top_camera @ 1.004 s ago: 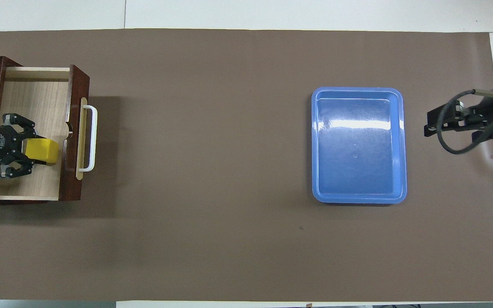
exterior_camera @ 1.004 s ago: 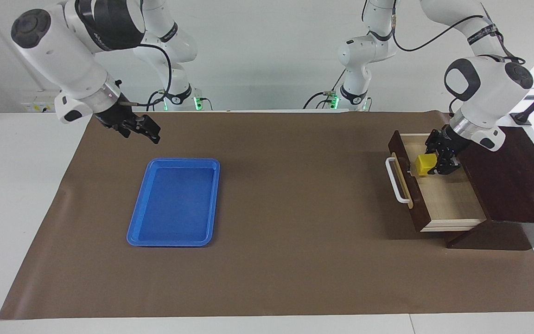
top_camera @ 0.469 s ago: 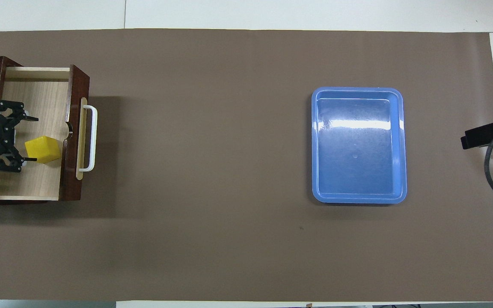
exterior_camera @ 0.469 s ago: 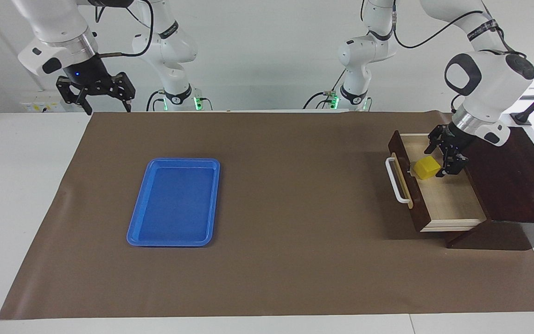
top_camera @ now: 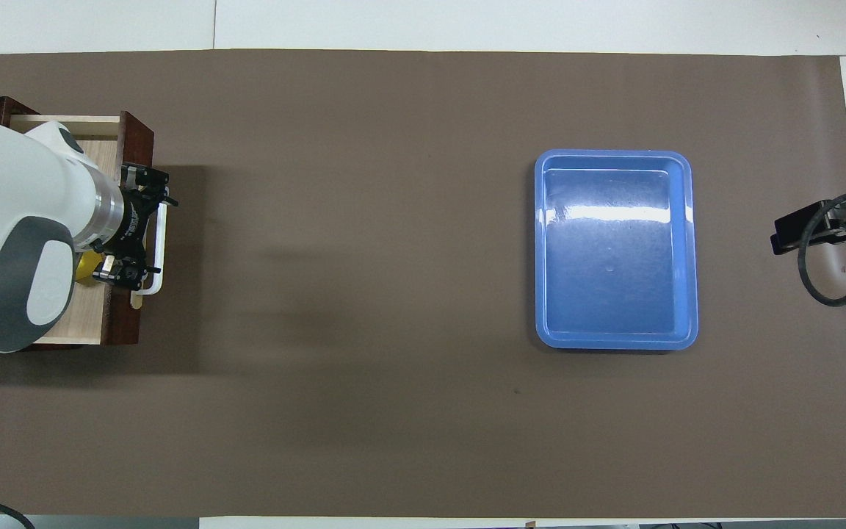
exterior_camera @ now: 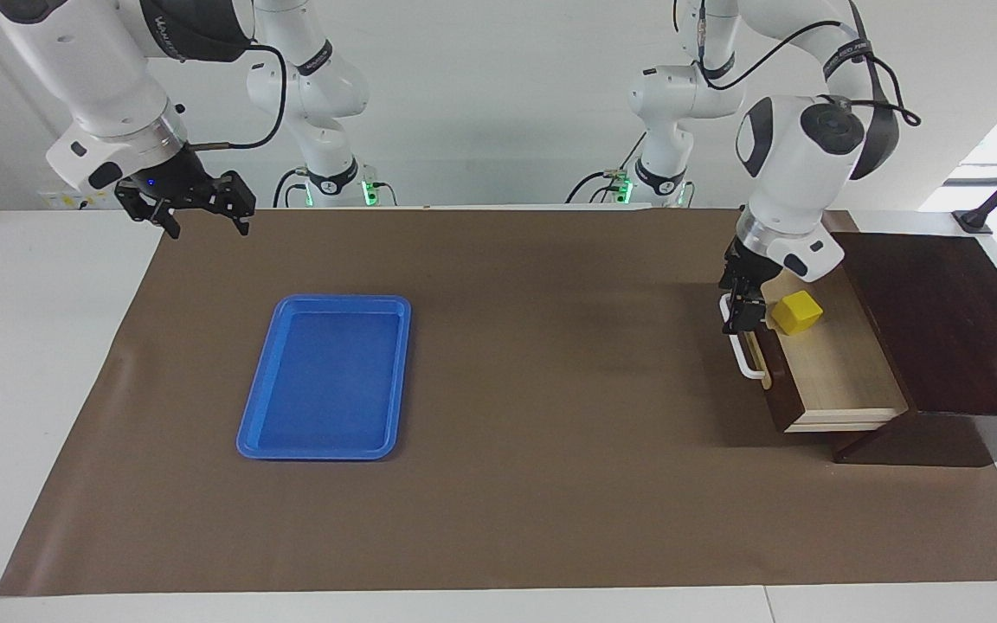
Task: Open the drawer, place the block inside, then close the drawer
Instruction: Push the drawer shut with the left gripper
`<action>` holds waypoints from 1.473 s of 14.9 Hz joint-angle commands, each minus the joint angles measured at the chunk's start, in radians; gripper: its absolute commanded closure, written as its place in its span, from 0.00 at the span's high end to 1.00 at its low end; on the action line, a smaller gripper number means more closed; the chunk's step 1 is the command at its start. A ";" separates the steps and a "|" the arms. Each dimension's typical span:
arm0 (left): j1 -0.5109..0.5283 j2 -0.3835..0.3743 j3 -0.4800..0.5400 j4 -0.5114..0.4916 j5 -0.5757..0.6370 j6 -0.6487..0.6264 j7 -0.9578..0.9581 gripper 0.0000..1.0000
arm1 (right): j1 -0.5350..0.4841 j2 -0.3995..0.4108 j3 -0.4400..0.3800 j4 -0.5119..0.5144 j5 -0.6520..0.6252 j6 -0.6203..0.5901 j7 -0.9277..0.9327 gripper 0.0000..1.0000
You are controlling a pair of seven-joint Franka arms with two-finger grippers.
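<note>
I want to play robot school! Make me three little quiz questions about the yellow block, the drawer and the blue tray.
1. True or false: the small yellow cube block lies inside the open dark wooden drawer.
2. Which gripper is at the drawer's white bar handle? A) left gripper B) right gripper
3. Fill in: the flat blue plastic tray holds ____.

Key:
1. True. It rests on the pale drawer floor, and no gripper holds it.
2. A. The left gripper is open at the handle; the right gripper waits, open, in the air over the brown mat's edge at the right arm's end.
3. Nothing.
</note>
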 commanded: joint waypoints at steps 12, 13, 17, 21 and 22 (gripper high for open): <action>0.228 0.020 0.023 -0.010 0.026 0.081 0.119 1.00 | -0.018 -0.023 0.015 -0.004 -0.046 -0.020 0.005 1.00; 0.239 0.020 0.023 -0.010 0.026 0.084 0.119 1.00 | -0.021 -0.022 0.014 -0.001 -0.046 -0.021 0.002 1.00; 0.265 0.018 0.023 -0.016 0.026 0.096 0.122 1.00 | -0.021 -0.022 0.014 -0.001 -0.046 -0.017 0.002 1.00; 0.309 0.018 0.023 -0.018 0.026 0.104 0.120 1.00 | -0.020 -0.023 0.014 -0.003 -0.044 -0.018 0.002 1.00; 0.323 0.018 0.023 -0.018 0.026 0.105 0.120 1.00 | -0.020 -0.023 0.014 -0.003 -0.044 -0.018 0.002 1.00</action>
